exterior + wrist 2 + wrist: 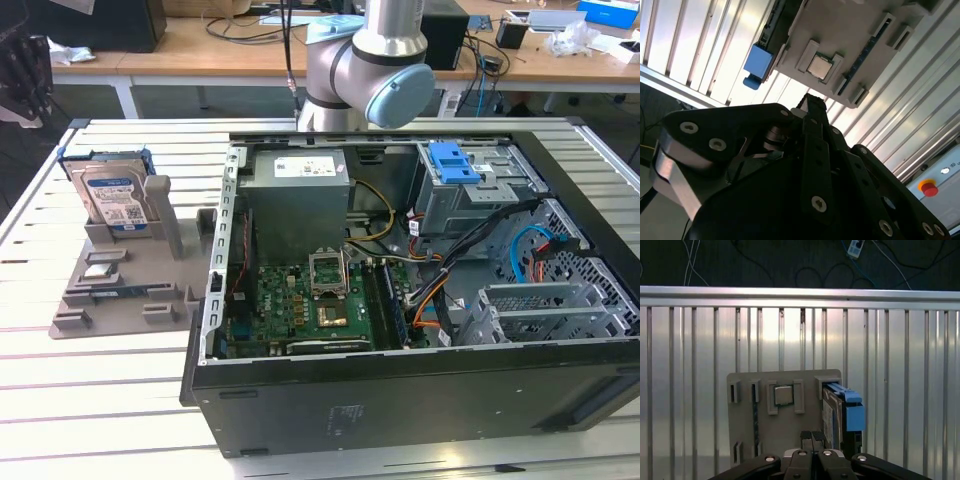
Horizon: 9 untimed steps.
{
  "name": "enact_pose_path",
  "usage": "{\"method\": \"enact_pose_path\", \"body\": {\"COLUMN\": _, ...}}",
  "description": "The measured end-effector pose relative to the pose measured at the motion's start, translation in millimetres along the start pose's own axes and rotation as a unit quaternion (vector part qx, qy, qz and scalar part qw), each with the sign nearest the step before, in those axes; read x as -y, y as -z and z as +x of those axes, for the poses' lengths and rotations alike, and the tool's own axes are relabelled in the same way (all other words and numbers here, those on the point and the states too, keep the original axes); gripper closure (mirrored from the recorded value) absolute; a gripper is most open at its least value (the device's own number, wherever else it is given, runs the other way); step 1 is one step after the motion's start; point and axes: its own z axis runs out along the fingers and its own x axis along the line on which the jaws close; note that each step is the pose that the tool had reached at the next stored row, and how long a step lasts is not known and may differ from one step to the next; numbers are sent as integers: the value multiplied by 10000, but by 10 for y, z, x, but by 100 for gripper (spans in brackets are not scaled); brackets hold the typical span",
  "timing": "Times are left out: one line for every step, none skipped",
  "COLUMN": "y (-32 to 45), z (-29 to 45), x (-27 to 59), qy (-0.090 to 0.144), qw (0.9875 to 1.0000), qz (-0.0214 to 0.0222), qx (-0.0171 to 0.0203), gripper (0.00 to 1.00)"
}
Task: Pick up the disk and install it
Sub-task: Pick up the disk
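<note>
Disk [112,197]: stands on edge in the grey holder tray [120,290] at the exterior view's left, silver body with white-and-blue label, blue carrier frame around it. Nothing grips it.
Holder tray: also carries a small square silver chip [783,395] in a pocket, just beside the disk's slot.
Gripper [812,441]: hangs over the tray in the first wrist view, fingertips pressed together and holding nothing, well clear of the disk.
Computer case [400,300]: lies open at the exterior view's right; motherboard [310,305] in the middle, blue-latched drive cage [470,180] toward the far corner.
Step in hand: as I judge it, the approach for the pick; the disk is not yet touched.
Next move calls for: fingers spread wide enough for the disk's body, lined up over its upper edge rather than over the chip.
</note>
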Motion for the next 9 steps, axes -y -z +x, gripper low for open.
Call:
{"method": "enact_pose_path", "body": {"y": 0, "z": 0, "x": -1, "qy": 0, "qw": 10000, "qz": 0, "qx": 0, "gripper": 89}}
{"method": "enact_pose_path", "body": {"y": 0, "z": 0, "x": -3, "qy": 0, "qw": 10000, "qz": 0, "qx": 0, "gripper": 89}}
{"method": "enact_pose_path", "body": {"y": 0, "z": 0, "x": -5, "qy": 0, "qw": 10000, "qz": 0, "qx": 0, "gripper": 89}}
{"method": "enact_pose_path", "body": {"y": 0, "z": 0, "x": -8, "qy": 0, "qw": 10000, "qz": 0, "qx": 0, "gripper": 89}}
{"method": "enact_pose_path", "body": {"y": 0, "z": 0, "x": -11, "qy": 0, "qw": 10000, "qz": 0, "qx": 0, "gripper": 89}}
{"method": "enact_pose_path", "body": {"y": 0, "z": 0, "x": -14, "qy": 0, "qw": 10000, "qz": 0, "qx": 0, "gripper": 89}}
{"method": "enact_pose_path", "body": {"y": 0, "z": 0, "x": -18, "qy": 0, "qw": 10000, "qz": 0, "qx": -1, "gripper": 89}}
{"method": "enact_pose_path", "body": {"y": -1, "z": 0, "x": -28, "qy": 0, "qw": 10000, "qz": 0, "qx": 0, "gripper": 89}}
{"method": "enact_pose_path", "body": {"y": -1, "z": 0, "x": -35, "qy": 0, "qw": 10000, "qz": 0, "qx": 0, "gripper": 89}}
